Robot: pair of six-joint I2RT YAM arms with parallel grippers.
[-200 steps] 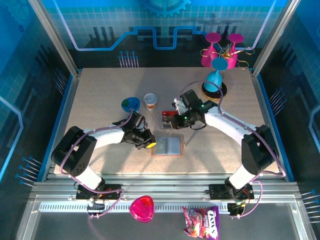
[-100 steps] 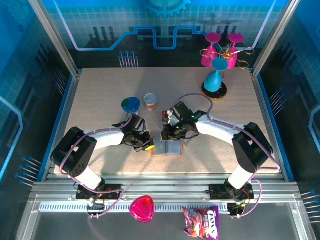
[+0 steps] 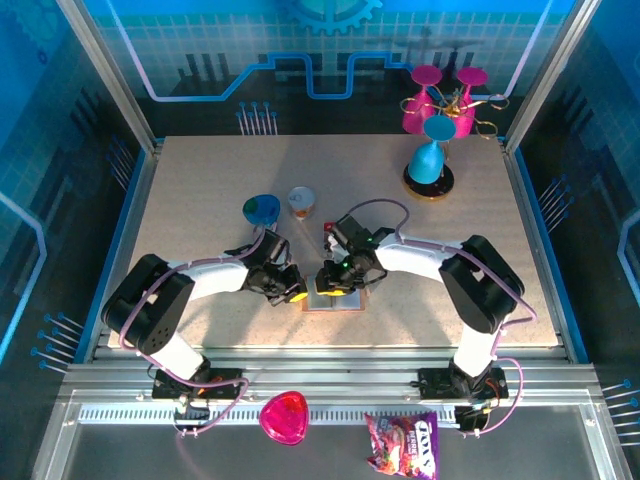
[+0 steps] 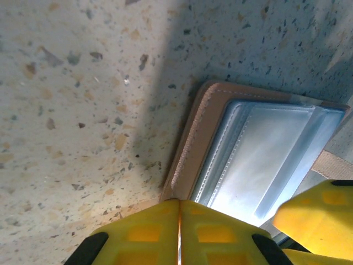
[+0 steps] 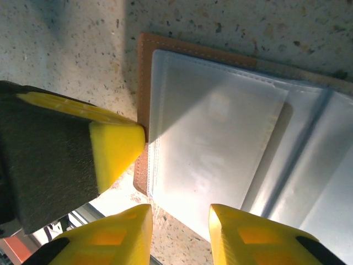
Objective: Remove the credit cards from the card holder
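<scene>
Steadying the card holder (image 5: 220,127) with my pressed-together left hand (image 4: 179,221), spread right hand (image 5: 179,216) over its pocket, I next must pinch out a credit card

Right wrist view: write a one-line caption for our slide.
Right gripper, fingers apart, poised at the tan edge of the open card holder, blue-grey lining up.

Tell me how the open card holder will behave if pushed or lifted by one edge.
Lying open and flat, the card holder probably folds at its spine and sags if lifted by one side. It looks thin and light, so a push may slide it across the table. Its glossy lining looks slippery.
</scene>
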